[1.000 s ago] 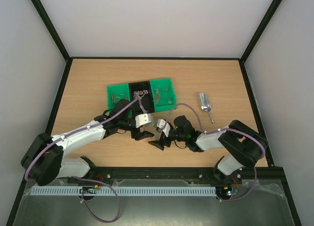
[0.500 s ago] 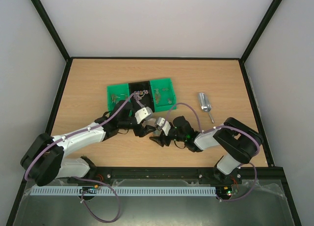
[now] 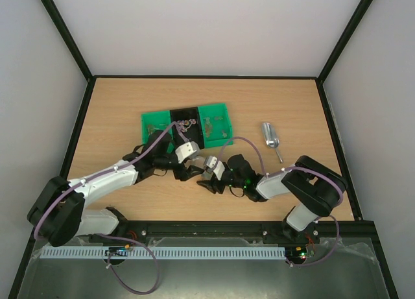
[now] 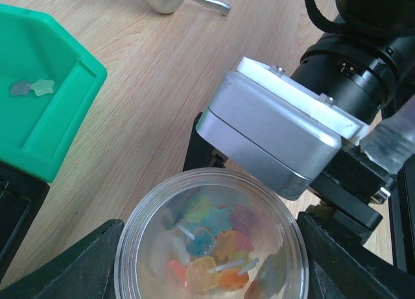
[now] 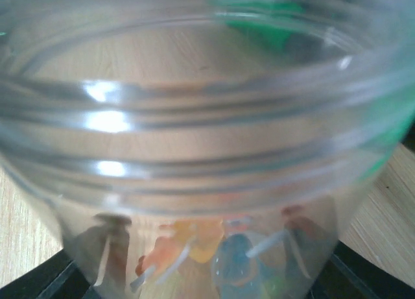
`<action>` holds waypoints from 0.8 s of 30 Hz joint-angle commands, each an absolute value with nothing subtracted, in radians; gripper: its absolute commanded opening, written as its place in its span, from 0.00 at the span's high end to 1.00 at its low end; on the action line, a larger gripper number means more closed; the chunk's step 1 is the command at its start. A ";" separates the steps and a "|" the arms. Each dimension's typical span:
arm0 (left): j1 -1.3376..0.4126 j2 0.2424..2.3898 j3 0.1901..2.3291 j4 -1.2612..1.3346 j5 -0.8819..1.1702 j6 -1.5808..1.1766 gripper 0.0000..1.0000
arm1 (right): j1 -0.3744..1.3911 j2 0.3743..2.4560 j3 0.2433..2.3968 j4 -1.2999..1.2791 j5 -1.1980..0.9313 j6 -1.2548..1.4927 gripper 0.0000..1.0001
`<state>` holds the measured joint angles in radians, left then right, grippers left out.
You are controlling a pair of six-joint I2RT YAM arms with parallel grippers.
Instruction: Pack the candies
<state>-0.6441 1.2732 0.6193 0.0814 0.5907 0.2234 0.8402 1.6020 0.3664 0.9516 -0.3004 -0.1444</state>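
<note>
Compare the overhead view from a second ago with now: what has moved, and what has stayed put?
The left fingers moved slightly up toward the green tray; the right fingers stayed about where they were, both now flanking the clear jar of candies. No fresh grasp or release is discernible. Tray and metal scoop stayed put.

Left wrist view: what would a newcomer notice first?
The clear jar at bottom centre, between the left gripper's black fingers, with bright candies in its bottom. Close behind it looms the silver box on the right arm's wrist; the green tray sits at left.
</note>
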 commanded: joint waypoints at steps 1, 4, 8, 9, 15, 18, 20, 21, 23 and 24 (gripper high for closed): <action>-0.641 1.283 0.656 -0.075 0.762 0.514 0.57 | 0.839 1.587 0.352 0.949 -0.376 -0.187 0.53; -0.640 1.310 0.696 -0.178 0.808 0.637 0.58 | 0.839 1.585 0.352 0.947 -0.394 -0.198 0.55; -0.641 1.338 0.739 -0.318 0.846 0.809 0.59 | 0.838 1.583 0.351 0.945 -0.403 -0.216 0.55; -0.642 1.340 0.745 -0.335 0.841 0.838 0.60 | 0.839 1.582 0.350 0.944 -0.404 -0.222 0.54; -0.644 1.330 0.740 -0.264 0.764 0.746 0.61 | 0.839 1.564 0.346 0.932 -0.407 -0.237 0.28; -0.644 1.322 0.732 -0.202 0.713 0.658 0.61 | 0.839 1.552 0.345 0.917 -0.412 -0.242 0.10; -0.644 1.325 0.736 -0.189 0.688 0.636 0.61 | 0.839 1.545 0.342 0.913 -0.408 -0.244 0.03; -0.644 1.326 0.738 -0.186 0.676 0.632 0.61 | 0.839 1.543 0.342 0.910 -0.406 -0.245 0.01; -0.644 1.328 0.744 -0.185 0.660 0.629 0.60 | 0.839 1.534 0.339 0.905 -0.401 -0.247 0.01; -0.646 1.330 0.747 -0.184 0.650 0.629 0.60 | 0.839 1.531 0.340 0.900 -0.398 -0.248 0.01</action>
